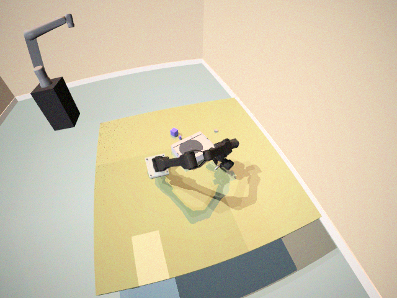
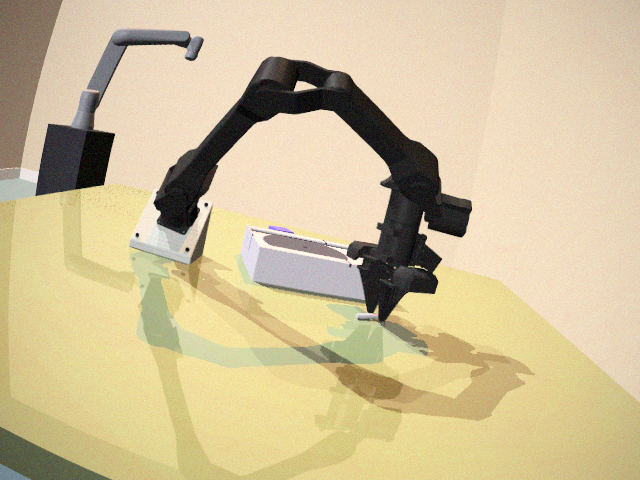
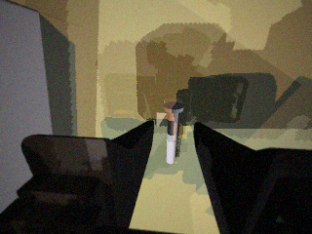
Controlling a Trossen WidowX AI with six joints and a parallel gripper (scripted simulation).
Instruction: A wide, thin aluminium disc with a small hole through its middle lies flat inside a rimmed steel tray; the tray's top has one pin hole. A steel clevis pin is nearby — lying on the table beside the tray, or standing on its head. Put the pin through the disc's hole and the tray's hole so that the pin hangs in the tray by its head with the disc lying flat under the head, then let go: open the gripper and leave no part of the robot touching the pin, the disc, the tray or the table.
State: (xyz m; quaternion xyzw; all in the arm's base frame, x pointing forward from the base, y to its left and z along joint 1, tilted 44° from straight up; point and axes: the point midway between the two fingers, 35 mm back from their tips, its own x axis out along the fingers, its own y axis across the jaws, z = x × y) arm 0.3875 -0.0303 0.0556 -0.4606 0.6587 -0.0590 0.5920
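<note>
Gripper [image 1: 221, 165] [image 2: 376, 315] [image 3: 174, 126] fingers stand partly open and grip nothing; from the top, they are near the steel pin [image 1: 216, 167] [image 2: 364, 316] [image 3: 171, 151], which lies on the table [image 1: 128, 198] [image 2: 77, 361] [image 3: 161, 210] at the near right of the tray [image 1: 175, 154] [image 2: 310, 279] [image 3: 21, 73]. The dark disc [image 1: 185, 146] [image 2: 289, 243] lies flat in that tray, its small hole visible, with a purple cube [image 1: 173, 131] [image 2: 280, 228] beyond on the far side. In the exterior view, the fingers point down at the table to the right of the tray, and the pin's pale shank sticks out left of the tips. By the wrist view, the pin lies lengthwise between the two fingers, its head away from the camera, space showing on both sides; the tray wall rises at left. Whether either fingertip touches the table, I cannot tell.
</note>
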